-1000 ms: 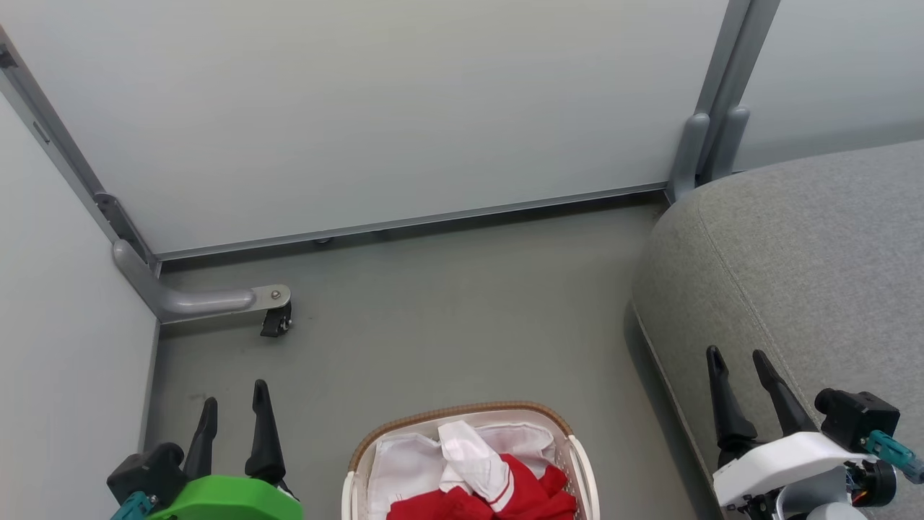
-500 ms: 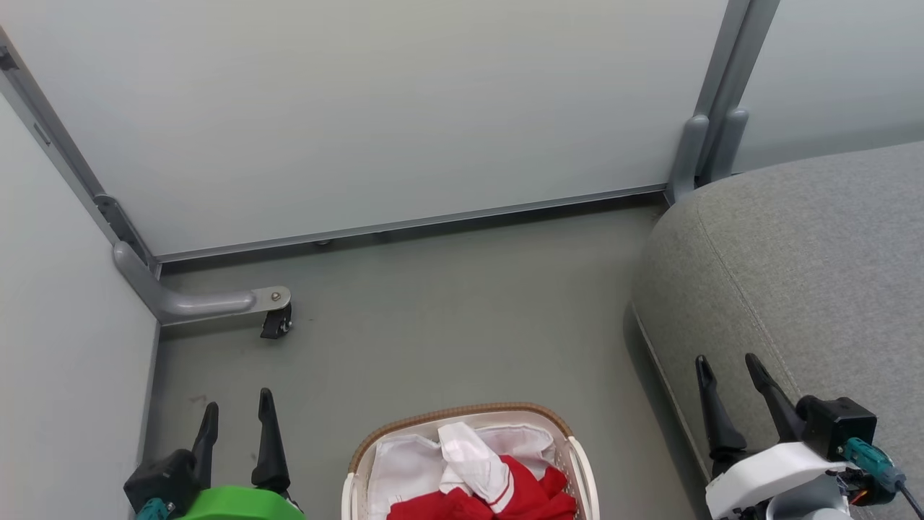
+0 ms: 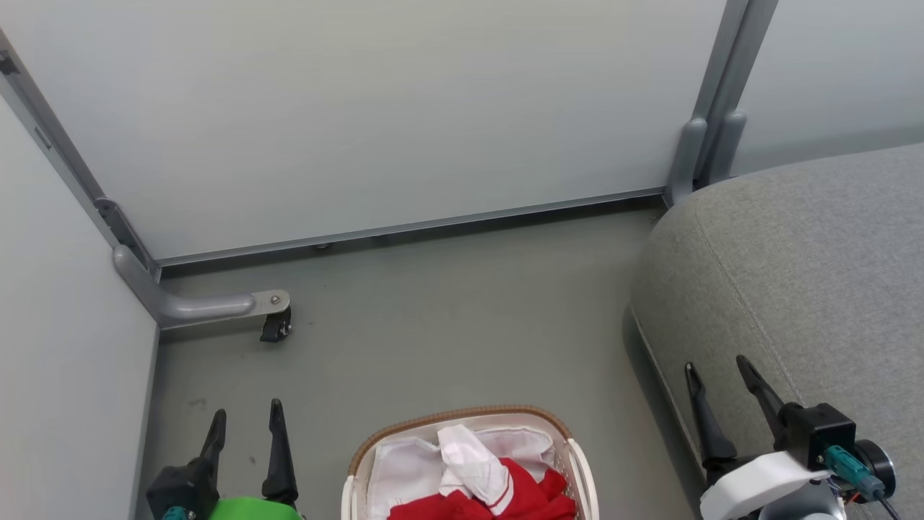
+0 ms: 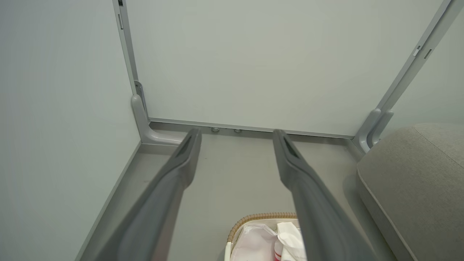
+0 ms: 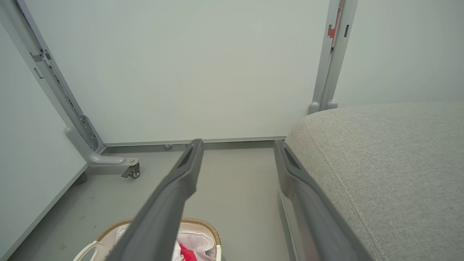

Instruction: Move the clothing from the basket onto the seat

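The red clothing (image 3: 523, 495) lies heaped in the basket (image 3: 462, 415) on the floor (image 3: 433, 325), near me, left of the grey seat (image 3: 808, 274). My left jaws and right jaws flank the basket, spread wide, holding nothing.

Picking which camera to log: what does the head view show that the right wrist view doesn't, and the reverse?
Head view's extra: the left tool, open, on its green mount. Right wrist view's extra: a red mark high on the partition post. Shared: the basket, the red clothing, the seat, the castor and the open right tool.
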You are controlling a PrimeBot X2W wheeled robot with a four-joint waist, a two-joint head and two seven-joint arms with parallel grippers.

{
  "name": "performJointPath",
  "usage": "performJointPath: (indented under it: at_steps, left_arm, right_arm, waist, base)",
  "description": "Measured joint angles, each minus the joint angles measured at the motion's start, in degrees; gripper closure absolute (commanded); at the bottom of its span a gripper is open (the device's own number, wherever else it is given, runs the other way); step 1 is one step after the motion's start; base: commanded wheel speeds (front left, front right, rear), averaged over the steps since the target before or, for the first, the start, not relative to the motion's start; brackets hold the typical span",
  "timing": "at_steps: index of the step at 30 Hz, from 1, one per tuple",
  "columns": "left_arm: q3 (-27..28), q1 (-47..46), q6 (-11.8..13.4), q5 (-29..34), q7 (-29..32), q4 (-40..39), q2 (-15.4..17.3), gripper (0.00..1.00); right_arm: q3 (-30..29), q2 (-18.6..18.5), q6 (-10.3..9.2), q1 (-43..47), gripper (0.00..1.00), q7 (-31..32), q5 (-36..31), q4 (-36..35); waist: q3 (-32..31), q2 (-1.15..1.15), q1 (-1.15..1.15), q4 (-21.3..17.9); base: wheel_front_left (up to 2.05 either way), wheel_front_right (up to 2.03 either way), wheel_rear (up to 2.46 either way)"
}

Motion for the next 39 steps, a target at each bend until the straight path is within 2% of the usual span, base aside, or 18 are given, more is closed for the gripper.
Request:
performJointPath:
  at_steps: [16,39]
  left_arm:
    - [-0.9,0.8,0.3,5.4,-1.6,1.2,0.1,0.0]
    - [-1.1,0.8,0.3,5.0,-1.7,1.2,0.1,0.0]
  right_arm:
    - [0.6,-0.1,0.01,0.9,0.0,-1.6,-6.6,-0.5]
    - [0.3,-0.1,0.01,0.9,0.0,-1.6,-6.6,-1.0]
  waist:
    - [-0.6,0.0,0.0,0.1]
    - [0.2,0.0,0.0,-0.1]
  base:
    - [0.0,0.0,0.0]
    - [0.0,0.0,0.0]
